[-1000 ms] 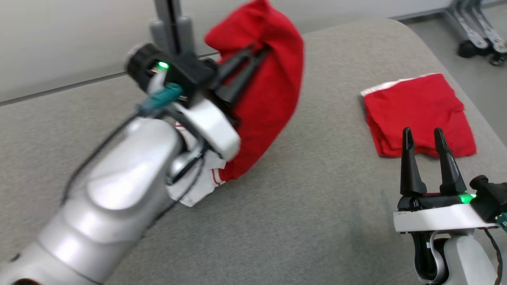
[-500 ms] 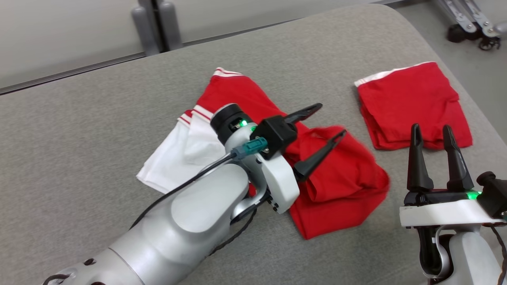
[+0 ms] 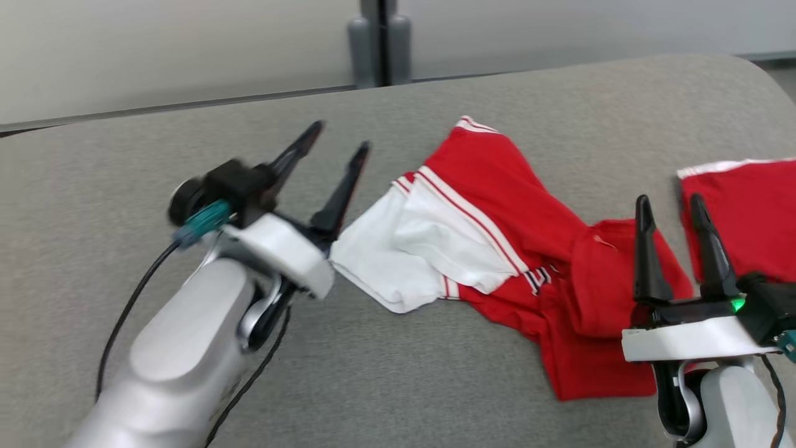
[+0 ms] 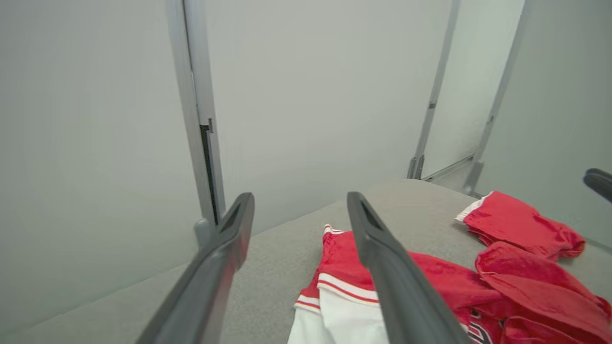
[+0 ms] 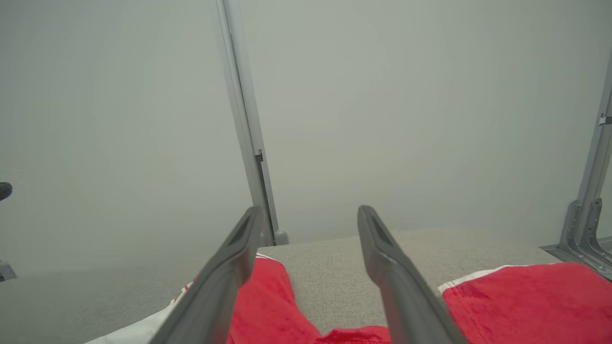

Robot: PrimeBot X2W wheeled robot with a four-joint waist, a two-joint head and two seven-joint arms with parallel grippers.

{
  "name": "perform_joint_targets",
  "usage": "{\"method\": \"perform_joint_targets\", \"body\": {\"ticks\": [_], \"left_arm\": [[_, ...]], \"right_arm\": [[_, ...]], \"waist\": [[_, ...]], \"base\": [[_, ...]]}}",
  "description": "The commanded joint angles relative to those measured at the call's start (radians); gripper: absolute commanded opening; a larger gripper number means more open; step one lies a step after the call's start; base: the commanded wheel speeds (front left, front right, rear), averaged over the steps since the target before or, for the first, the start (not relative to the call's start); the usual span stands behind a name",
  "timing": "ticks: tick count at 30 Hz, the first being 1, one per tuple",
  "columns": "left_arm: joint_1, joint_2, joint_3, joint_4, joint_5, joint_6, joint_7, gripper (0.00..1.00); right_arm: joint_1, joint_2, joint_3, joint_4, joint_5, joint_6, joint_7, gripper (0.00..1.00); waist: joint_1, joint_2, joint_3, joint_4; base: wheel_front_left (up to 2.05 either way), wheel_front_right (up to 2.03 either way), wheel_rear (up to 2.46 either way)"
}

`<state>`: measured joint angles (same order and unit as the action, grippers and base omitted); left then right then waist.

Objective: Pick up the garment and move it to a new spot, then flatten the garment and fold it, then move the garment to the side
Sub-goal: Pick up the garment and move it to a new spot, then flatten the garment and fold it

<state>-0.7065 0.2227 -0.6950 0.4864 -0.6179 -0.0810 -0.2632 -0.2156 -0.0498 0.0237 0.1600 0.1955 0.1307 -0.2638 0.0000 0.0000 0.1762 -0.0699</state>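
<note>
Red-white garment (image 3: 497,205) lies crumpled on grey padded surface (image 3: 124,174), between both arms, held by neither. Fingers of left gripper (image 3: 342,135) spread, empty; right gripper (image 3: 668,199) same. Cloth probably light, soft, limp: sags and bunches when lifted. Best pinch at striped sleeve edge and red hem corner.

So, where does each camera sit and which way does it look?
Head view: on the head, looking down at the table and crumpled garment; open left gripper and right gripper show.
Left wrist view: from that wrist, along its own fingers, across the table towards the wall.
Right wrist view: from that wrist, along its own fingers, towards the wall.
All three share the garment.
</note>
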Motion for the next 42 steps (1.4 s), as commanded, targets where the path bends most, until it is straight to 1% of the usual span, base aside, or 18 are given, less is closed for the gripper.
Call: {"method": "perform_joint_targets", "body": {"ticks": [1,4,7,10,11,13,17,20,24,27,33,36,42], "left_arm": [[0.042,0.012,0.034,-0.021,0.014,0.004,-0.001,1.0],[0.15,0.025,0.117,-0.059,0.047,0.009,-0.001,1.0],[0.25,0.018,0.2,-0.098,0.077,0.002,-0.001,1.0],[0.342,-0.009,0.274,-0.132,0.107,-0.011,-0.001,1.0],[0.342,-0.009,0.274,-0.132,0.107,-0.011,-0.001,1.0],[0.394,-0.025,0.319,-0.15,0.132,-0.02,-0.001,1.0],[0.481,-0.079,0.4,-0.177,0.176,-0.034,-0.001,1.0],[0.514,-0.107,0.44,-0.19,0.202,-0.042,-0.001,1.0],[0.517,-0.132,0.444,-0.189,0.233,-0.051,-0.001,1.0],[0.492,-0.141,0.431,-0.185,0.239,-0.051,-0.001,1.0],[0.466,-0.149,0.396,-0.173,0.22,-0.05,-0.001,1.0],[0.451,-0.152,0.381,-0.165,0.212,-0.05,-0.002,1.0],[0.422,-0.158,0.366,-0.159,0.198,-0.05,-0.001,1.0]], "right_arm": [[0.009,-0.004,0.002,0.004,-0.005,0.0,-0.001,1.0],[0.023,-0.015,0.017,0.012,-0.02,0.0,-0.001,1.0],[0.033,-0.025,0.029,0.027,-0.035,0.0,-0.001,1.0],[0.04,-0.027,0.04,0.041,-0.038,0.0,-0.001,1.0],[0.04,-0.027,0.04,0.041,-0.038,0.0,-0.001,1.0],[0.047,-0.03,0.046,0.051,-0.034,0.0,-0.001,1.0],[0.058,-0.039,0.064,0.077,-0.03,0.0,-0.001,1.0],[0.057,-0.046,0.081,0.091,-0.037,0.0,-0.001,1.0],[0.03,-0.069,0.129,0.121,-0.029,0.0,-0.001,1.0],[-0.004,-0.095,0.184,0.178,-0.016,0.0,0.015,1.0],[-0.123,-0.168,0.319,0.309,0.015,0.0,0.094,1.0],[-0.184,-0.201,0.364,0.369,0.034,0.0,0.116,1.0],[-0.284,-0.245,0.426,0.473,0.095,0.0,0.155,1.0]], "waist": [[0.0,0.0,-0.031,0.062],[0.0,0.0,-0.052,0.104],[0.0,0.0,-0.065,0.136],[0.0,0.0,-0.076,0.155],[0.0,0.0,-0.076,0.155],[0.0,0.0,-0.082,0.163],[0.0,0.0,-0.092,0.175],[0.0,0.0,-0.092,0.183],[0.0,0.0,-0.078,0.201],[0.0,0.0,-0.058,0.22],[0.0,0.0,-0.002,0.261],[0.0,0.0,0.026,0.287],[0.0,0.0,0.073,0.336]], "base": [[0.0,0.0,0.0],[0.0,0.0,0.0],[0.0,0.0,0.0],[0.0,0.0,0.0],[0.0,0.0,0.0],[0.0,0.0,0.0],[0.0,0.0,0.0],[0.0,0.0,0.0],[0.0,0.0,0.0],[0.0,0.0,0.0],[0.0,0.0,0.0],[0.0,0.0,0.0],[0.0,0.0,0.0]]}}
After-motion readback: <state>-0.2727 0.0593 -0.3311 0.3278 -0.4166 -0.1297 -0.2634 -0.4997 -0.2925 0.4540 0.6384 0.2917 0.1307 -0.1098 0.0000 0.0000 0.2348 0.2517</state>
